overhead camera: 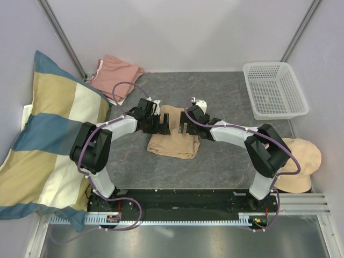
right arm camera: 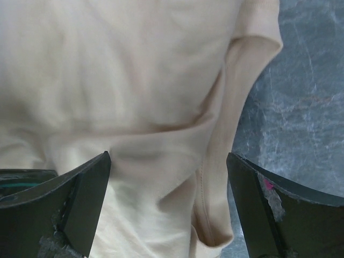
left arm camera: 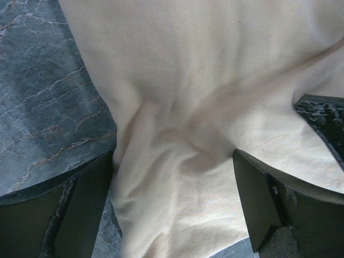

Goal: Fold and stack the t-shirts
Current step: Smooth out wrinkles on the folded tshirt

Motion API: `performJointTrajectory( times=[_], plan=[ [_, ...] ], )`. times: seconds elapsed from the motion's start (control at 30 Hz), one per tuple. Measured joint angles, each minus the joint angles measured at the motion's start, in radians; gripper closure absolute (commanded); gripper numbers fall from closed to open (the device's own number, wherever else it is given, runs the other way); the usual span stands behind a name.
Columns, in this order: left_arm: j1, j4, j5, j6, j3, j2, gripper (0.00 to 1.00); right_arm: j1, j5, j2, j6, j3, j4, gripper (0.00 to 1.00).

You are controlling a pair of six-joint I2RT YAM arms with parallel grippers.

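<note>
left claw point(left arm camera: 173, 161): released, jaws spread wide, nothing gripped; low over the cloth.
right claw point(right arm camera: 167, 161): released too, jaws wide, empty.
tan t-shirt point(overhead camera: 173, 141): right under and between both claws, flat-ish on the tabletop point(overhead camera: 231, 161), already folded to a compact, nearly square shape.
long axis: runs away-to-near, crosswise to the line joining the two claws.
edges: shirt's left edge sits under the left claw, bare tabletop just outside it; right edge with its sleeve point(right arm camera: 236, 107) sits under the right claw.
nearer arm: neither, each is over its own side; looks like a two-claw pinch comes next.
salmon-pink t-shirt point(overhead camera: 114, 74): folded flat on a pile well beyond the left claw, far-left corner, beside the striped pillow point(overhead camera: 48, 140); left arm is nearer.
step guess: tan fold partway, pink already folded and on a stack.
risk: wrinkles between the jaws, a pinch may catch a single layer.
</note>
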Motion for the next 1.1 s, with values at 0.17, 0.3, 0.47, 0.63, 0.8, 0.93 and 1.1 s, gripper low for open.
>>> performJointTrajectory(
  times=[0.17, 0.3, 0.47, 0.63, 0.8, 0.93, 1.1],
  plan=[
    [0.000, 0.000, 0.000, 0.000, 0.000, 0.000, 0.00, -0.006, -0.012, -0.024, 0.009, -0.032, -0.006, 0.02],
    [0.000, 0.000, 0.000, 0.000, 0.000, 0.000, 0.00, -0.012, -0.011, -0.071, 0.007, -0.026, -0.013, 0.02],
    [0.000, 0.000, 0.000, 0.000, 0.000, 0.000, 0.00, -0.022, -0.047, -0.156, 0.013, -0.072, 0.047, 0.02],
    [0.000, 0.000, 0.000, 0.000, 0.000, 0.000, 0.00, -0.101, -0.211, -0.303, 0.084, -0.243, 0.245, 0.02],
    [0.000, 0.002, 0.000, 0.000, -0.002, 0.000, 0.00, -0.218, -0.378, -0.272, 0.169, -0.376, 0.439, 0.02],
    [0.000, 0.003, 0.000, 0.000, -0.002, 0.000, 0.00, -0.213, -0.480, -0.187, 0.201, -0.382, 0.507, 0.02],
    [0.000, 0.003, 0.000, 0.000, -0.002, 0.000, 0.00, -0.208, -0.540, -0.174, 0.209, -0.380, 0.548, 0.02]
  ],
)
